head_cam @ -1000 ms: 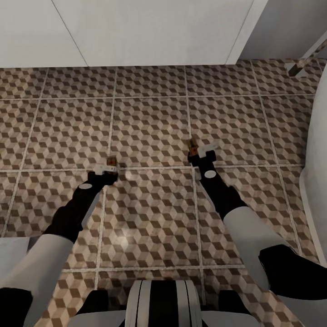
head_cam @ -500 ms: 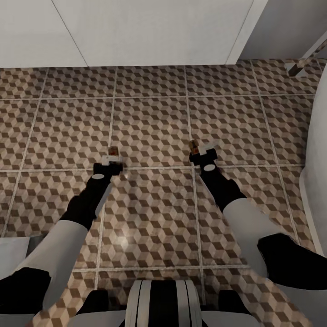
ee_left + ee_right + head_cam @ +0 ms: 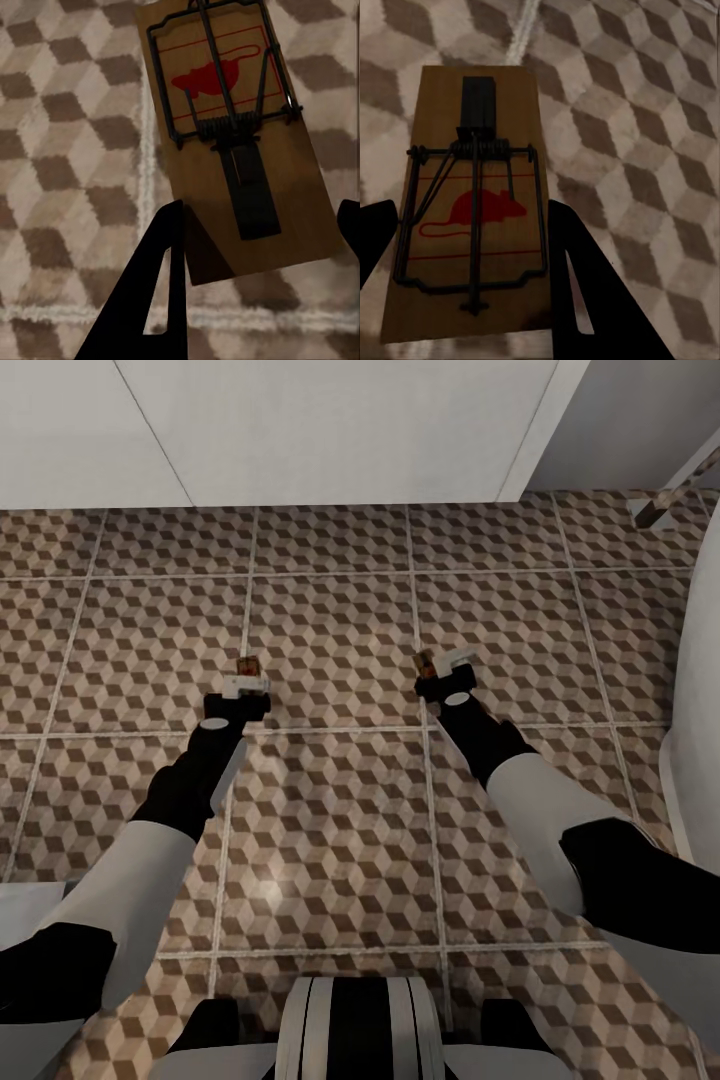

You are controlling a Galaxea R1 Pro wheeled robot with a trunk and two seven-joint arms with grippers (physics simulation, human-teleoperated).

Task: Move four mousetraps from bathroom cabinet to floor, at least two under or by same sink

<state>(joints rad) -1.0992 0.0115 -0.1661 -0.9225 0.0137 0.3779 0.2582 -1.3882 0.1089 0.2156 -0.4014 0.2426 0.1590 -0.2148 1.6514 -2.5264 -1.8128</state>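
Two mousetraps show, each a tan board with black wire spring and a red mouse mark. My left gripper (image 3: 246,682) is shut on one mousetrap (image 3: 247,664), held just above the cube-patterned bathroom floor (image 3: 330,630). The left wrist view has this mousetrap (image 3: 232,135) between the black fingers (image 3: 157,292). My right gripper (image 3: 441,668) is shut on the other mousetrap (image 3: 425,660). That mousetrap (image 3: 472,202) lies between the dark fingers (image 3: 577,277) in the right wrist view. Both grippers hover over the tiles, some way short of the white unit at the back.
A white panelled front (image 3: 300,430) runs along the far edge of the floor. A white rounded body (image 3: 700,700) borders the tiles on the right, with a metal fitting (image 3: 660,505) beyond it. My base (image 3: 350,1030) is at the near edge.
Both arms have stretched forward, away from my base, carrying their mousetraps toward the white front. The left gripper moved farther than the right.
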